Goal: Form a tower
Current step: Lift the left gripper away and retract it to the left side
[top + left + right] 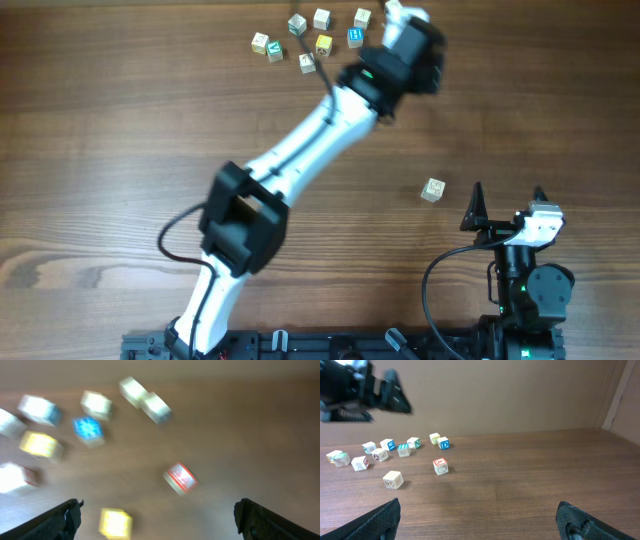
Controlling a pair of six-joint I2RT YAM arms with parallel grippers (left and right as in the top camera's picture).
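A: Overhead, what is lying where?
B: Letter cubes point(323, 44) are lying scattered, one high, on the surface point(120, 120); left pincer point(159, 505) is hovering above them, spread wide, empty.
A: Rightward?
B: Lone cube point(432, 189) is sitting near the right pincer point(508, 195), also gaping empty.

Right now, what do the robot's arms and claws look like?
The left arm is white tubes with black joints, a black cable looping at its base. The right arm is mostly black with a white wrist block. The left claw and right claw have black pointed fingers.
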